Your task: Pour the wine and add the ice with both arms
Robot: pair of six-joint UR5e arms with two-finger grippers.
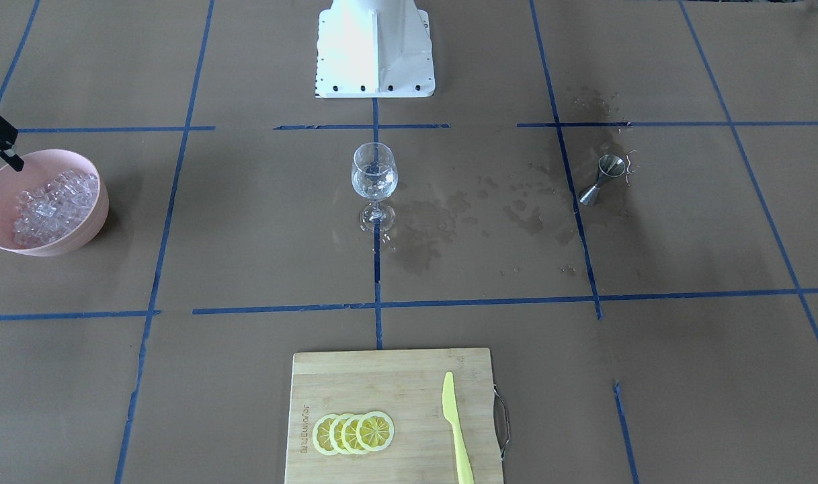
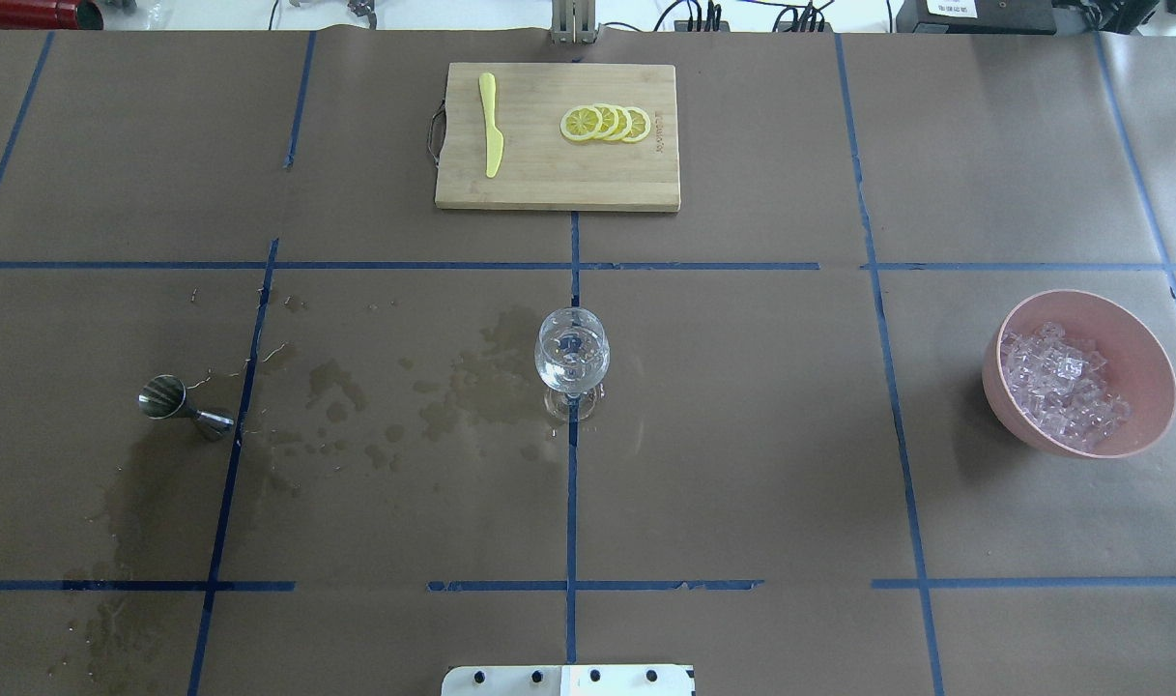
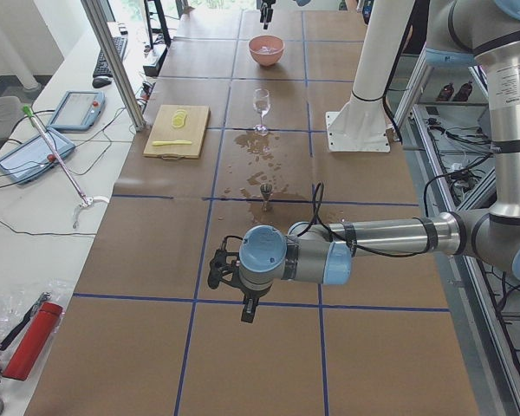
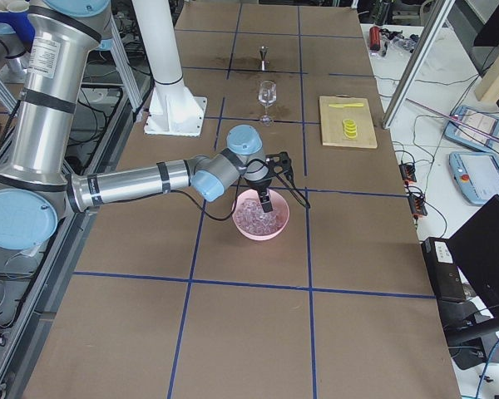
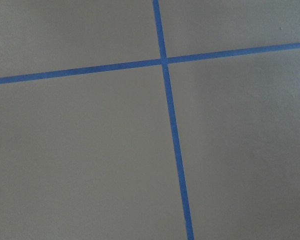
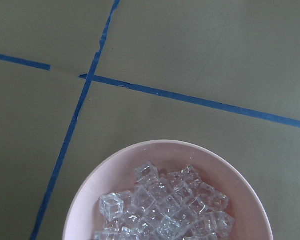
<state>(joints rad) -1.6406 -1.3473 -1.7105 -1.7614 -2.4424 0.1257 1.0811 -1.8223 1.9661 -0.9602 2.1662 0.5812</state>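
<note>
Two claws show. The right claw hangs over the pink bowl. The front view cuts it off at the frame edge, so I cannot tell how wide it stands, but it grips nothing. The left claw points down over bare brown paper. It shows only from the side, so how wide it stands is just as unclear.

Seen from overhead, the wine glass stands mid-bench. The ice is heaped in the bowl at its 3 o'clock. The steel measuring cup stands upright at 9 o'clock, with wet stains between it and the glass. At 12 o'clock a cutting board carries lemon slices and a yellow knife. The wine is only a clear glint low in the glass, hard to make out.
</note>
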